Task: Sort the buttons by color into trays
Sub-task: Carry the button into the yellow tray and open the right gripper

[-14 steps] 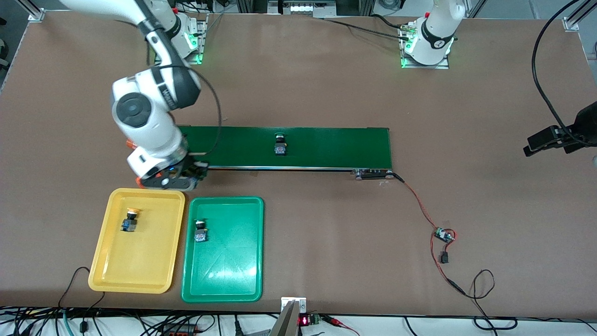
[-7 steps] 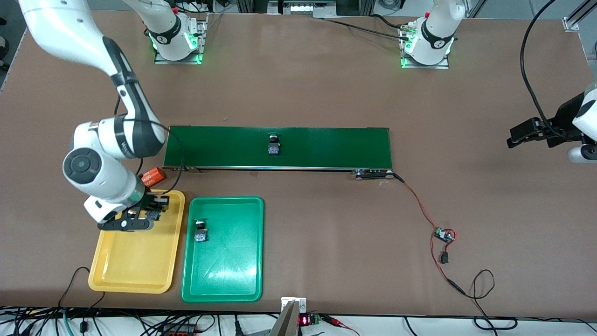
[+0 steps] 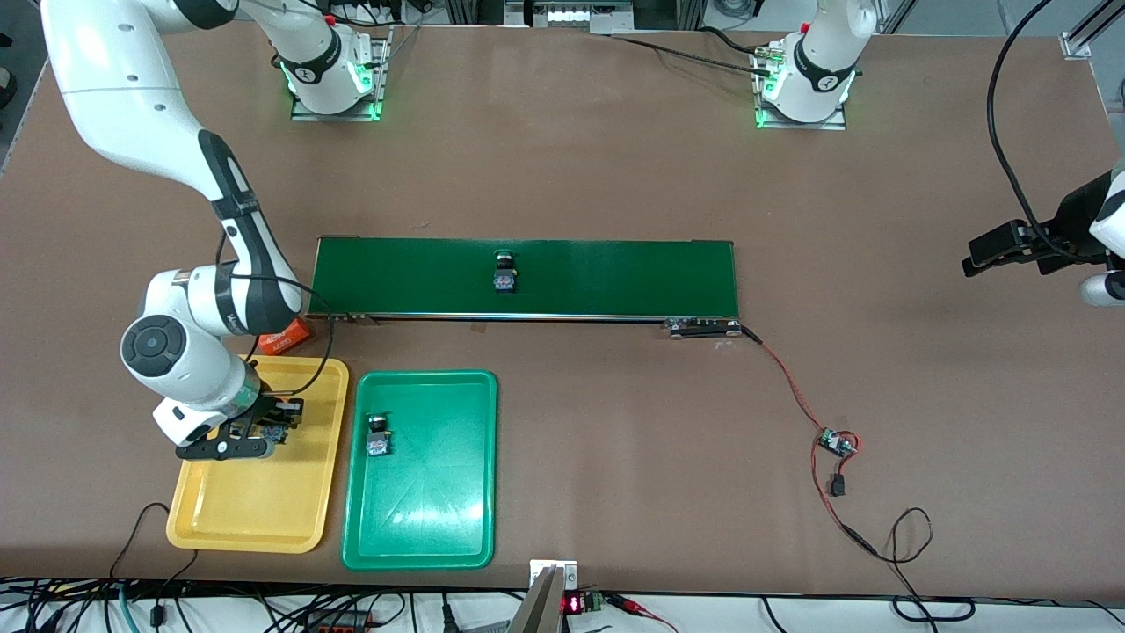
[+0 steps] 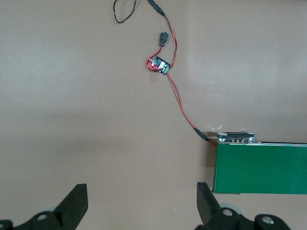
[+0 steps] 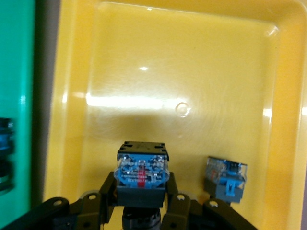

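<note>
My right gripper [image 3: 268, 429] is shut on a button [image 5: 142, 168] with a black-and-blue body and holds it low over the yellow tray [image 3: 264, 510]; its cap is hidden. A second button [image 5: 225, 179] lies in the yellow tray beside it, hidden under the gripper in the front view. A black-capped button [image 3: 378, 435] lies in the green tray [image 3: 422, 527]. Another button [image 3: 504, 272] sits on the dark-green conveyor belt [image 3: 615, 277]. My left gripper [image 3: 989, 251] waits open and empty over bare table at the left arm's end, as the left wrist view [image 4: 141, 203] shows.
An orange box [image 3: 286, 338] lies between the conveyor's end and the yellow tray. A red wire runs from the conveyor's other end [image 4: 261, 165] to a small circuit board [image 3: 835, 442]. The green tray's edge [image 5: 17, 96] shows in the right wrist view.
My right gripper has moved from the conveyor's end down over the yellow tray, carrying a button. The button on the belt has drifted toward the right arm's end. The left gripper has shifted slightly.
</note>
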Robot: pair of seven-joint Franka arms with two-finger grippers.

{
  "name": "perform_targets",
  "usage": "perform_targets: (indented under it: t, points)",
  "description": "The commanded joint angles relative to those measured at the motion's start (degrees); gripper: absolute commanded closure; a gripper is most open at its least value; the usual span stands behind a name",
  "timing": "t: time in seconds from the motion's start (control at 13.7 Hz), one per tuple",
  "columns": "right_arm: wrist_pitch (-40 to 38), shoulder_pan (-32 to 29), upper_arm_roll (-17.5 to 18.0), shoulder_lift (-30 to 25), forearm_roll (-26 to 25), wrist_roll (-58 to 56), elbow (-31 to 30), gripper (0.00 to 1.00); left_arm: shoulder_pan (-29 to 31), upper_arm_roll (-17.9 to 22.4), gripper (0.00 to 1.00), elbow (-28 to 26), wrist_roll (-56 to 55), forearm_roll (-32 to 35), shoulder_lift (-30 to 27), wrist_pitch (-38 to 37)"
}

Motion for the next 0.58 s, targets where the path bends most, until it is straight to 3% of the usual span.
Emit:
perform_targets:
  t: [0.0, 0.15, 0.29, 0.36, 0.44, 0.51]
  points:
    - [3.9, -0.3, -0.6, 3.0, -1.7, -0.8, 1.8, 0.87, 0.3, 0.2, 0.0, -0.9, 0.4, 0.9, -1.2, -0.7]
    - [4.1, -0.3, -0.6, 3.5, -1.6, -0.4, 1.8, 0.84, 0.3, 0.2, 0.0, -0.8, 0.4, 1.0, -1.2, -0.3]
    - [4.1, -0.3, -0.6, 3.9, -1.6, 0.0, 1.8, 0.53, 0.3, 0.2, 0.0, -0.8, 0.4, 1.0, -1.2, -0.4]
    - [4.1, -0.2, -0.6, 3.9, -1.6, 0.2, 1.8, 0.29, 0.3, 0.2, 0.0, -0.8, 0.4, 1.0, -1.2, -0.4]
    - [4.1, -0.2, -0.6, 3.9, -1.4, 0.3, 1.7, 0.15, 0.3, 0.2, 0.0, -0.8, 0.4, 1.0, -1.2, -0.4]
    - [4.0, 0.1, -0.6, 3.8, -1.2, 0.4, 1.7, 0.14, 0.2, 0.2, 0.0, -0.8, 0.4, 1.0, -1.2, -0.3]
